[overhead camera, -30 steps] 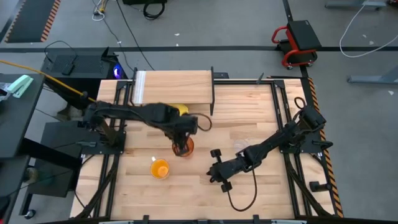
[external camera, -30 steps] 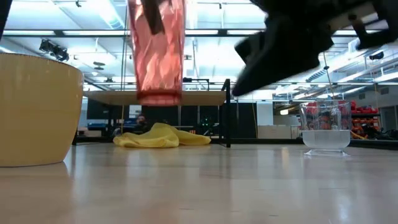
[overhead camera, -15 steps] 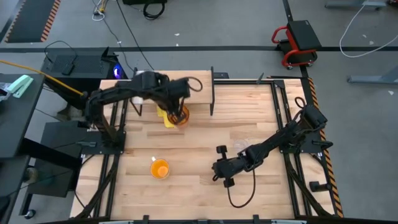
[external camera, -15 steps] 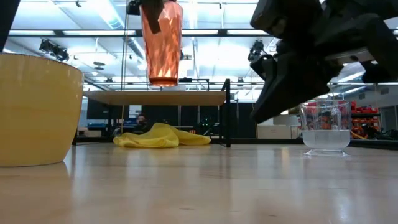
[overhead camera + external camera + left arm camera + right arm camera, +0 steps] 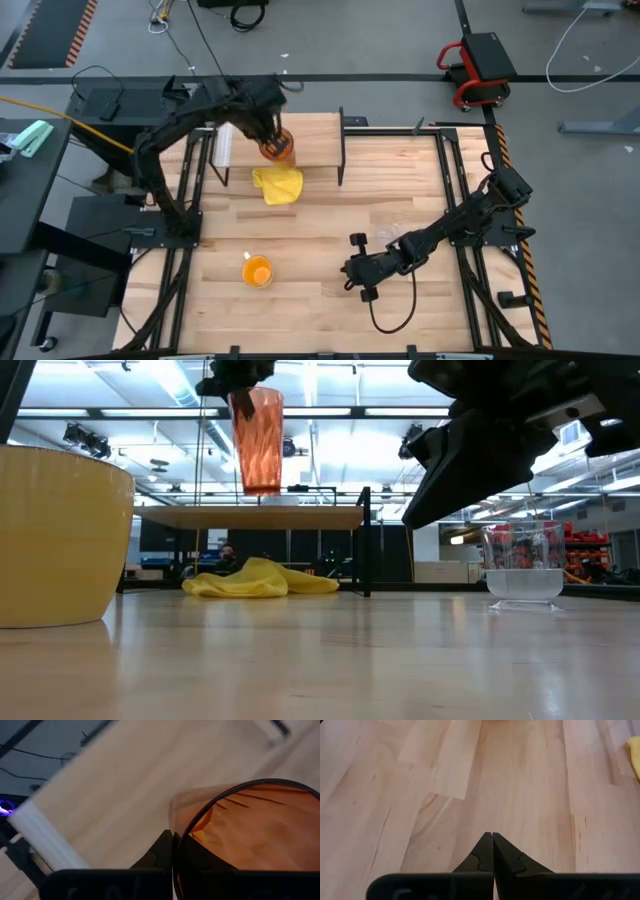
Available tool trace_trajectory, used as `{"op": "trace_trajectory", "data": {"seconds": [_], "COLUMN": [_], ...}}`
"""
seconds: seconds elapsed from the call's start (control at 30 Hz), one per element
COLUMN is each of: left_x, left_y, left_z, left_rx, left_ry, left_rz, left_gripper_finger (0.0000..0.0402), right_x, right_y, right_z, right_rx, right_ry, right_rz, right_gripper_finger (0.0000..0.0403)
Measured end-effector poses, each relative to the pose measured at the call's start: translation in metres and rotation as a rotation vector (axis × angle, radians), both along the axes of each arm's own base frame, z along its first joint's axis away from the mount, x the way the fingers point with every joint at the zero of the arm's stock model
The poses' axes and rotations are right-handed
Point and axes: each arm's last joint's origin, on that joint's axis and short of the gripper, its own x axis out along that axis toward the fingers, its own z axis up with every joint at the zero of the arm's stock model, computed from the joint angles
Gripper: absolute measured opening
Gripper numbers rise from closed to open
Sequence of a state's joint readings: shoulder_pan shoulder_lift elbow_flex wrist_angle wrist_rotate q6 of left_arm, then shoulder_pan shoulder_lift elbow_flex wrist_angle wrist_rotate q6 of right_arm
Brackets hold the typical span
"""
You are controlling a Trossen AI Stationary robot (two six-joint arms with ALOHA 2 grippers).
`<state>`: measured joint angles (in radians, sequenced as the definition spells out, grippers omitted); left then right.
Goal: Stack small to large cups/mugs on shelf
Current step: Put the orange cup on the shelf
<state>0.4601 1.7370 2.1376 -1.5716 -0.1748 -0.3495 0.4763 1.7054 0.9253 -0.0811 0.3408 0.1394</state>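
Note:
My left gripper point(image 5: 268, 133) is shut on the tall orange-red tumbler point(image 5: 279, 150), which hangs upright over the shelf point(image 5: 310, 140). In the low view the tumbler's base point(image 5: 260, 488) shows a little above the shelf board point(image 5: 250, 517). On the table's near left the orange mug point(image 5: 257, 271) stands on its base. The small clear cup point(image 5: 392, 235) stands right of the middle. My right gripper point(image 5: 346, 276) is shut and low over the table, near the clear cup, touching nothing. My left gripper holds the tumbler by its rim point(image 5: 186, 831), the wall pinched with one finger point(image 5: 162, 851) outside and the other inside. The fingers come from above, slanting down. The tumbler hangs upright below them, lifted clear of the table.
A yellow cloth point(image 5: 278, 185) lies crumpled on the table just in front of the shelf. A white strip point(image 5: 225, 140) lies along the shelf's left end. Black frame rails run along the table's left and right edges. Bare wood stretches across the near middle point(image 5: 520, 795).
My left gripper has carried the tumbler up and toward the table's far edge, from over the table's middle, past the yellow cloth, to above the shelf. The tumbler has stayed upright in the hold. My right gripper has kept nearly still.

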Motion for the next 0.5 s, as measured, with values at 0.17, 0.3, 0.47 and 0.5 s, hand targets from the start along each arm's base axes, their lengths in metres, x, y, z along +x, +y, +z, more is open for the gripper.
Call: {"op": "trace_trajectory", "data": {"seconds": [0.17, 0.3, 0.47, 0.5], "left_x": [-0.016, -0.028, -0.042, -0.044], "left_y": [0.011, 0.022, 0.042, 0.046], "left_z": [0.024, 0.034, 0.033, 0.032], "left_rx": [0.051, 0.08, 0.079, 0.075], "left_ry": [-0.081, -0.112, -0.115, -0.11], "left_rz": [0.039, 0.071, 0.177, 0.195], "left_gripper_finger": [0.0012, 0.0012, 0.0012, 0.0012], "right_x": [0.0, 0.0, 0.001, 0.001], "right_y": [0.0, 0.0, -0.001, -0.002], "right_z": [0.0, 0.0, 0.0, 0.0], "right_rx": [0.007, 0.007, -0.002, -0.005], "right_ry": [0.0, -0.001, 0.0, 0.001], "right_rz": [-0.008, -0.008, -0.002, -0.002], "right_gripper_finger": [0.0001, 0.0001, 0.0001, 0.0001]}}
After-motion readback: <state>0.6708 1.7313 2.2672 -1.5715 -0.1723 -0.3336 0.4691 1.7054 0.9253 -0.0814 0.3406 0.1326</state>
